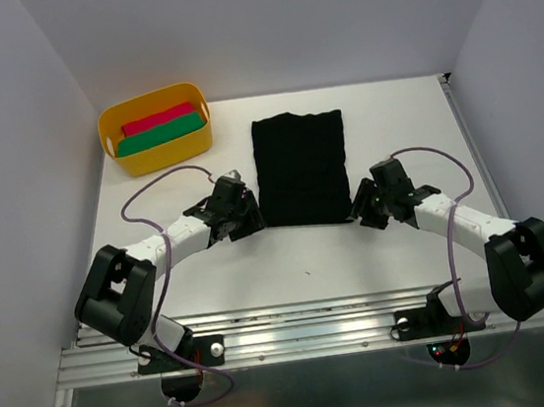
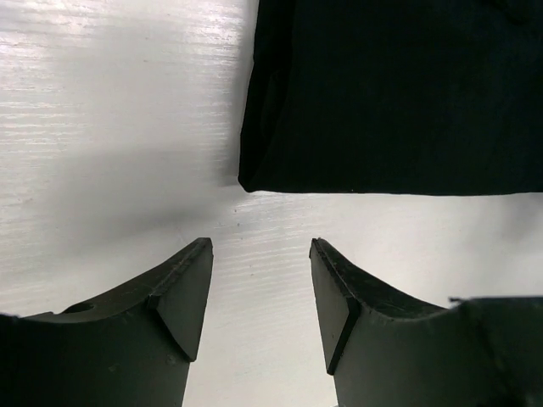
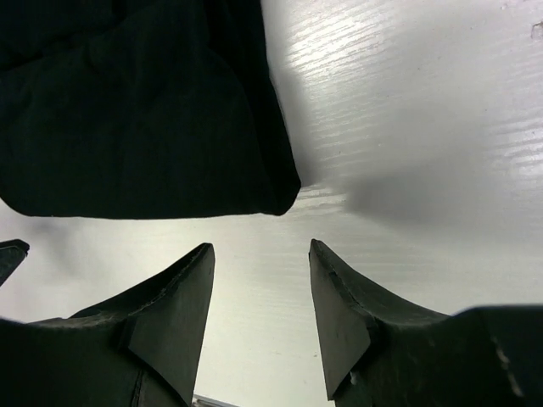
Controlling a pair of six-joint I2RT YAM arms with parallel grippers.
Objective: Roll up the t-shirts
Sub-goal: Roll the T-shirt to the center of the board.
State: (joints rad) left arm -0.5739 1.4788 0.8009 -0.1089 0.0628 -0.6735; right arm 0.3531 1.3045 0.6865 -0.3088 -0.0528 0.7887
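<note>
Shirt [image 1: 300, 168] cloth is plain black and matte, with no print, folded into a flat oblong with straight edges and faint creases across it. In the wrist views its near corners show a doubled, slightly rounded fold. It lies on the white table [image 1: 289, 261] near the middle, a little toward the far side. It is well apart from the yellow tub [image 1: 115, 123] at the far left corner, which holds a red roll [image 1: 157, 117] and a green roll [image 1: 159, 133]. The oblong's long axis runs from near to far, one short edge facing the arms and the other the back wall; which end is the collar I cannot tell. The left gripper [image 1: 250, 218] sits just beside the shirt's near left corner and the right gripper [image 1: 364, 207] just beside its near right corner, one at each end of the near edge. Both have their fingers spread with only bare table between them, holding nothing. In each wrist view the corner lies just ahead of the gap between the fingers, not touching them, and the cloth spreads away toward the other arm's side.
</note>
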